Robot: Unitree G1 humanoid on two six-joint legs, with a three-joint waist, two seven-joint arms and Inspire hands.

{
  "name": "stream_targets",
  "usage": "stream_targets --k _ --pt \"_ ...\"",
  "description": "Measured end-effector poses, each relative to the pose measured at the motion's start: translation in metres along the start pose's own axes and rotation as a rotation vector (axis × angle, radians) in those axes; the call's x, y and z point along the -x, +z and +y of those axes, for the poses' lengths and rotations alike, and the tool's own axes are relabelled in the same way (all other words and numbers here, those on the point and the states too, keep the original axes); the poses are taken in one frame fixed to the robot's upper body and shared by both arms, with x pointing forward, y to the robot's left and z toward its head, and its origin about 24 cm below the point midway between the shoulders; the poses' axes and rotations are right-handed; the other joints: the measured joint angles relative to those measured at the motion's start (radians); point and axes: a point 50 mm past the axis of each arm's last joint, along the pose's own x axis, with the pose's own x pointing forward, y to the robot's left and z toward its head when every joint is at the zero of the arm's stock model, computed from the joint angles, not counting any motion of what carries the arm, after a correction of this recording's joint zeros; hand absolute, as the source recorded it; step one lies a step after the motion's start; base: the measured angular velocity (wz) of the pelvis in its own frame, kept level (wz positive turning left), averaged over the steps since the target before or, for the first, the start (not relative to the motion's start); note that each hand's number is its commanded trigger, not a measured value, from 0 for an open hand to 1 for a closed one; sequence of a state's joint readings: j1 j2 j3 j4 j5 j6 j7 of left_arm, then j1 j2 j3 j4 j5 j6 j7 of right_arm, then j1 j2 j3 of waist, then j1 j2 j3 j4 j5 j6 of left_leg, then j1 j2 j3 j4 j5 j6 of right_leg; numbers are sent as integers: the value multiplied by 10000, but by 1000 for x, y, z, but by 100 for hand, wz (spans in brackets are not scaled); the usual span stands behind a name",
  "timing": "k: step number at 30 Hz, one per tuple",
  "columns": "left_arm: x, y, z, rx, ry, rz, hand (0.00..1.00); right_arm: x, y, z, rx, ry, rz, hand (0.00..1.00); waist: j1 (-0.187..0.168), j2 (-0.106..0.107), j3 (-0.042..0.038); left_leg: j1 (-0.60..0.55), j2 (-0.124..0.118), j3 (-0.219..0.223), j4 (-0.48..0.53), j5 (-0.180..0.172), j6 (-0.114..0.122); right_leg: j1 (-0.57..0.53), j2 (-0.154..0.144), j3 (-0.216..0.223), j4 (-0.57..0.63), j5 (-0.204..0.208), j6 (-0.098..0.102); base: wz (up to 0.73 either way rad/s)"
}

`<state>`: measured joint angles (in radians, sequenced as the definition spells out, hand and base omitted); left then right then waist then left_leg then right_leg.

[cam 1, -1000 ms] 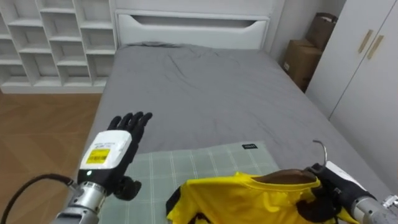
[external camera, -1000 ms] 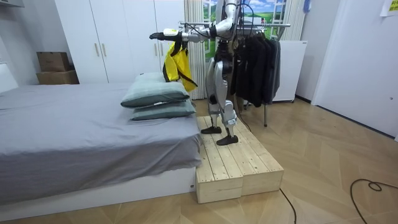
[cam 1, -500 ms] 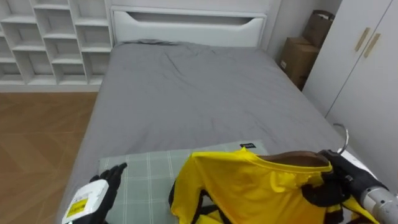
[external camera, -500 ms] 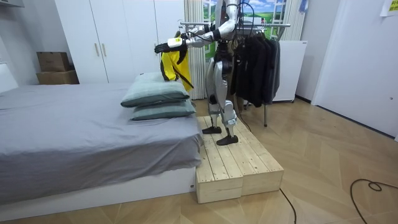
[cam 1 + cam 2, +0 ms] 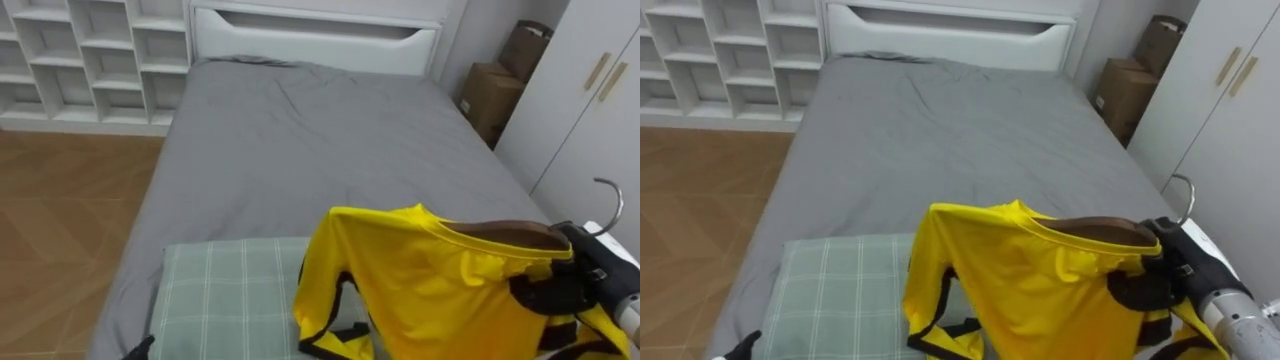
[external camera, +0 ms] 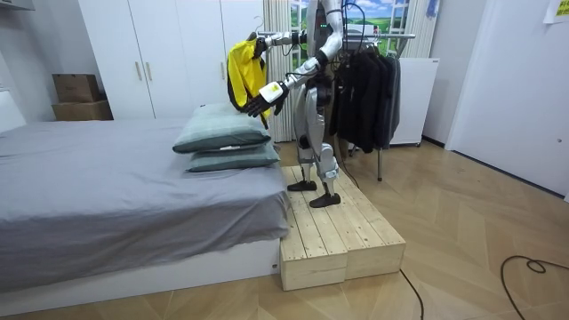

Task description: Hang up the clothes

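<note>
A yellow shirt with dark trim hangs on a wooden hanger whose metal hook sticks up at the right. My right hand is shut on the hanger near its neck and holds the shirt above the pillows. In the room view the shirt is raised at shoulder height in front of me. My left hand hangs lower, fingers straight, just over the pillows; a fingertip of it peeks in at the bottom left. I stand on a wooden platform beside the bed.
A green checked pillow lies under the shirt on the grey bed. A clothes rack with dark garments stands behind me. White wardrobe doors, cardboard boxes and white shelving surround the bed.
My right hand has lifted the hanger and shirt higher. My left hand has dropped from out in front down toward the pillows, leaving the eye views at the lower left.
</note>
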<state>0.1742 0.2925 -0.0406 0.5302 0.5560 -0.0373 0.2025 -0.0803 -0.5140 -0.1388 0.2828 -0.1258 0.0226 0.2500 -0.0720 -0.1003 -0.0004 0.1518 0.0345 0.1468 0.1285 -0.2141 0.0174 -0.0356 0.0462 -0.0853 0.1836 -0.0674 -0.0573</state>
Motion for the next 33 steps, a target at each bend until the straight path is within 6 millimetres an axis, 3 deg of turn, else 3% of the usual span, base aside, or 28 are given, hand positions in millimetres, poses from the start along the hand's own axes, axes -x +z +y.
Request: stream_targets --k 15,27,33 --pt "-7 12 14 438 1186 -369 0 -1 4 7 62 89 -140 100 -82 35 15 -51 45 23 10 -21 -27 -5 -18 -161 -29 -23 -36 0" --pt "-2 70 54 1250 2930 -2891 0 -1 4 10 60 119 -154 100 -5 35 14 -51 68 -45 24 -20 -28 13 -39 -206 -133 -8 -42 1" --pt "3 85 60 1969 3111 -3609 0 -1 4 16 -164 195 -181 100 -23 47 22 -102 60 -82 25 -20 -27 26 -74 -265 -159 -29 -10 1"
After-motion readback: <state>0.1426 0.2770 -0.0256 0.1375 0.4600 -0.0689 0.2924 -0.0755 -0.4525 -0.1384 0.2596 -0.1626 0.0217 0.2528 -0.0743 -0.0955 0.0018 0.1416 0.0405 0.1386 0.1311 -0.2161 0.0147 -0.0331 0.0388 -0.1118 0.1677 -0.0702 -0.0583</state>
